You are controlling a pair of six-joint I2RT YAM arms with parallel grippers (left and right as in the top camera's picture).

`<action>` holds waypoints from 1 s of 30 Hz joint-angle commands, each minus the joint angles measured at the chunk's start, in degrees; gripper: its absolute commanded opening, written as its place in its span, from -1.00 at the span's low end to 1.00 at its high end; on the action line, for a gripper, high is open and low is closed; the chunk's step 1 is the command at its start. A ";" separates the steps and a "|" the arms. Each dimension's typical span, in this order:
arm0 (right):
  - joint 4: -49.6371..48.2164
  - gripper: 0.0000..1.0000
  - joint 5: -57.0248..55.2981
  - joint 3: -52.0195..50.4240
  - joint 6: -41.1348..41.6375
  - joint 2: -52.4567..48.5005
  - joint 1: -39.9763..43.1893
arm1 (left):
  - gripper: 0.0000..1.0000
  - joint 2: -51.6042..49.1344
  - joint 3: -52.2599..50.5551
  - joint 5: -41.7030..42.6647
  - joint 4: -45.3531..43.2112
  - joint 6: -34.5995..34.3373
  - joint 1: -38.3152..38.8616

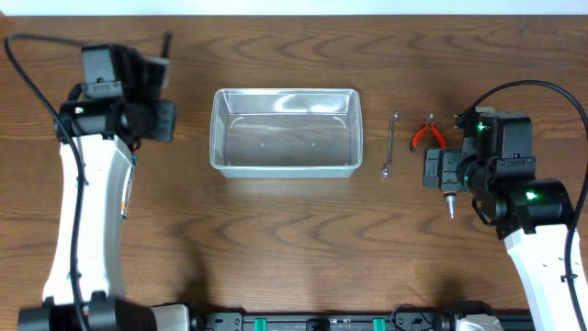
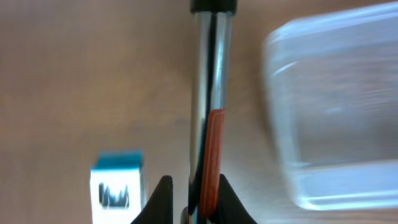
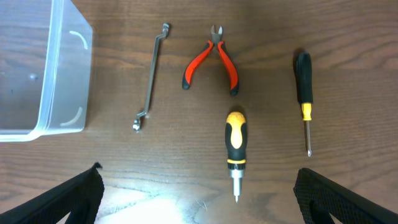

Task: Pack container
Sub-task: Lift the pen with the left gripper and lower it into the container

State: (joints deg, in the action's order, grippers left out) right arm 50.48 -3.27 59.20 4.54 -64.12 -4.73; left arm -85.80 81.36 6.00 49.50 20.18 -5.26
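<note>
The container [image 1: 217, 138] is a clear rectangular tub in the middle of the table, with nothing in it; it also shows in the left wrist view [image 2: 336, 118] and the right wrist view [image 3: 43, 74]. My left gripper [image 2: 193, 182] is shut on a chrome tool with an orange strip [image 2: 208, 112], which points away from the jaws, left of the tub. My right gripper [image 3: 202, 186] hangs wide open over the tools to the right of the tub, nothing between its fingers.
Right of the tub lie a slim wrench [image 1: 390, 145], red-handled pliers [image 1: 427, 135], a yellow-and-black screwdriver [image 3: 235, 146] and a black screwdriver [image 3: 303, 87]. A small blue-and-white box [image 2: 117, 186] sits on the table beside my left gripper.
</note>
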 commanded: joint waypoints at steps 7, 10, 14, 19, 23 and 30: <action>-0.13 0.99 -0.33 1.38 -0.31 -0.09 0.24 | -0.88 -0.28 1.79 9.03 -0.52 32.63 17.92; -0.09 0.98 -0.33 1.38 -0.31 -0.09 0.24 | -0.88 -3.30 1.66 9.05 -1.22 34.91 21.24; -0.07 0.98 -0.33 1.38 -0.31 -0.09 0.24 | -0.88 -9.53 1.60 9.05 -2.62 34.91 23.69; -0.09 0.98 -0.33 1.38 -0.31 -0.09 0.24 | -0.88 -19.10 1.60 9.03 -3.76 34.86 24.63; 0.04 0.98 -0.33 1.38 -0.31 -0.07 0.24 | -0.88 -25.20 1.60 9.01 -3.93 34.84 24.63; 0.09 0.98 -0.35 1.38 -0.33 -0.07 0.24 | -0.40 -29.81 1.60 9.01 -3.50 34.80 24.63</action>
State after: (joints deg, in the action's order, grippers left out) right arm 50.48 -3.27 59.20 4.54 -64.12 -4.73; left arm -115.13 82.81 14.66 45.69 54.02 19.35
